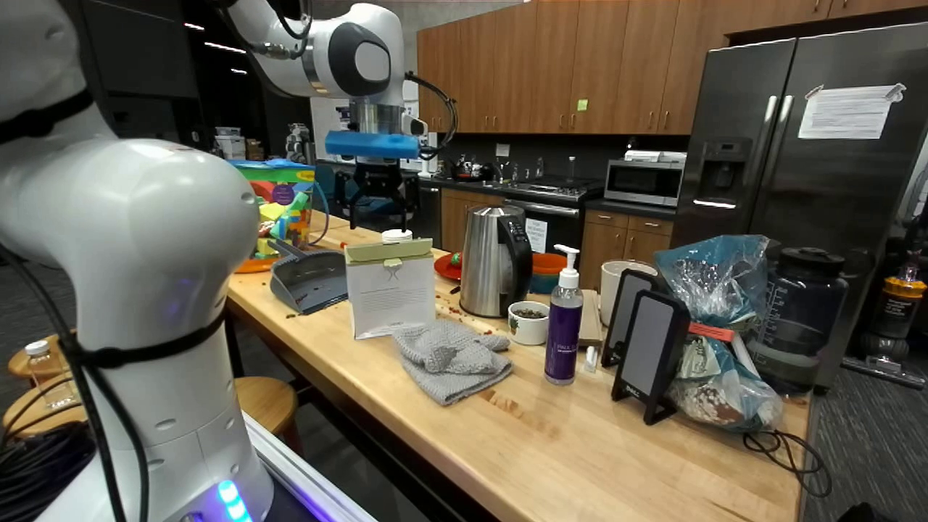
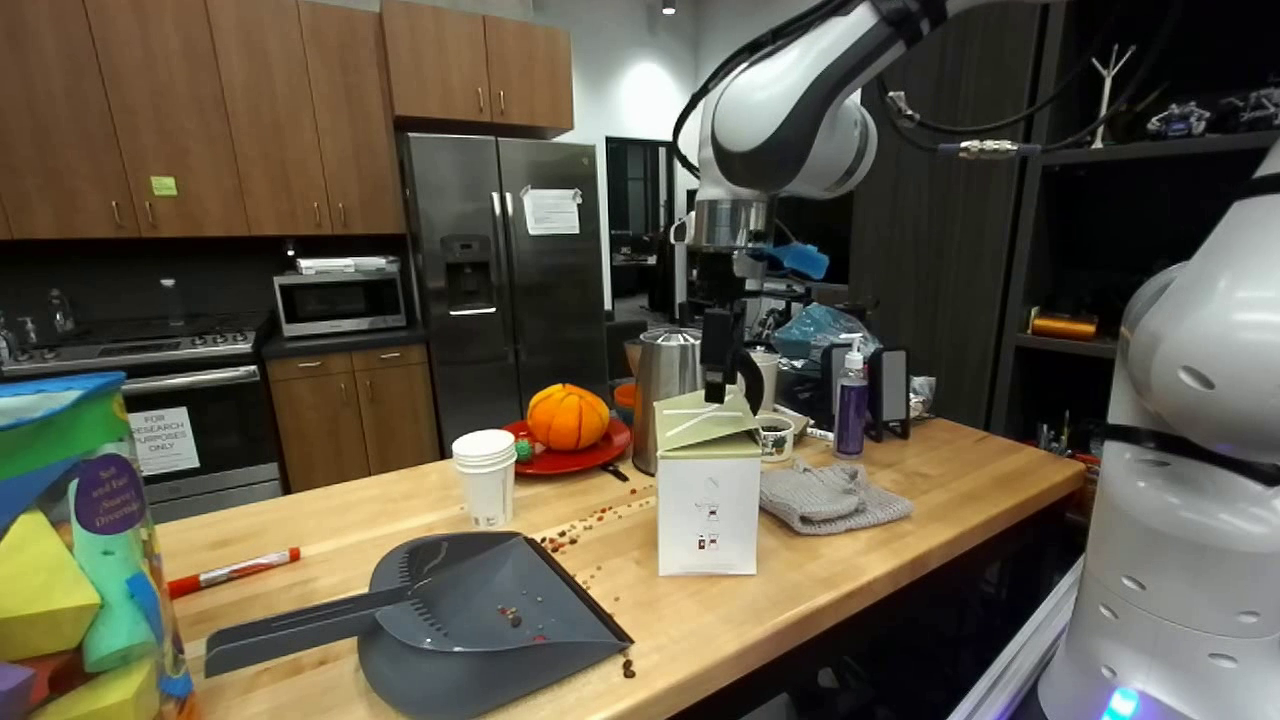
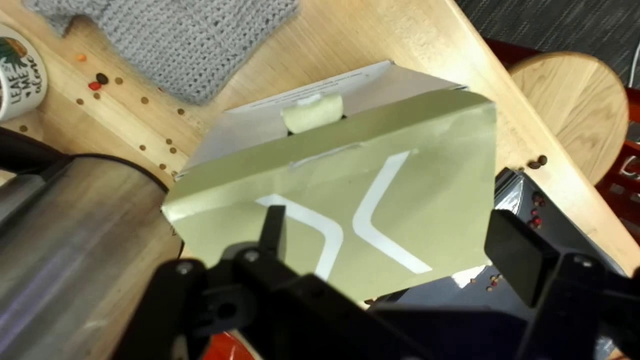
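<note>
Tool (image 3: pixel 387 234), spread wide, over a green-lidded box (image 3: pixel 440 165) near a "LEAF ME alone" mug (image 3: pixel 20 72).

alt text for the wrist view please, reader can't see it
An open black gripper hangs over a green-lidded white box on a wooden tabletop. A steel kettle stands at left, a white cup and gray knit cloth are toward the top, and a partly hidden gray dustpan shows at lower right.

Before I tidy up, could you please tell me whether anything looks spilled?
Yes: small, loose bits lie strewn across the table between dustpan and kettle; they look spilled, since only some are in the dustpan.
</note>
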`<state>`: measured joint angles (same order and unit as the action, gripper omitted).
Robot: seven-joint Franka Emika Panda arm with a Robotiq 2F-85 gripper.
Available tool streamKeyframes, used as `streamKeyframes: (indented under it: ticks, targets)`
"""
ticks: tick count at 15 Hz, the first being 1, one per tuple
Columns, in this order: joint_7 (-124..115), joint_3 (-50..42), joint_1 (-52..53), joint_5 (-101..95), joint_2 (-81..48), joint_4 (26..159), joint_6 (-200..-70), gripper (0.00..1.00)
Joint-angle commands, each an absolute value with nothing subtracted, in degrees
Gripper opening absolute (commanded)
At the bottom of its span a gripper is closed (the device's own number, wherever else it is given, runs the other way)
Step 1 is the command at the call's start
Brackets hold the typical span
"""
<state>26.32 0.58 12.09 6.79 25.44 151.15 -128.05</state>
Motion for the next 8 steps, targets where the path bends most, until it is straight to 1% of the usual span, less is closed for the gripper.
streamKeyframes:
  ticks: [1,8]
  targets:
    - [23.18,-1.45,11.62,10.91,31.38,153.71,-126.36,1.00]
    - [16.56,-5.05,8.65,17.58,34.26,156.71,-129.25,1.00]
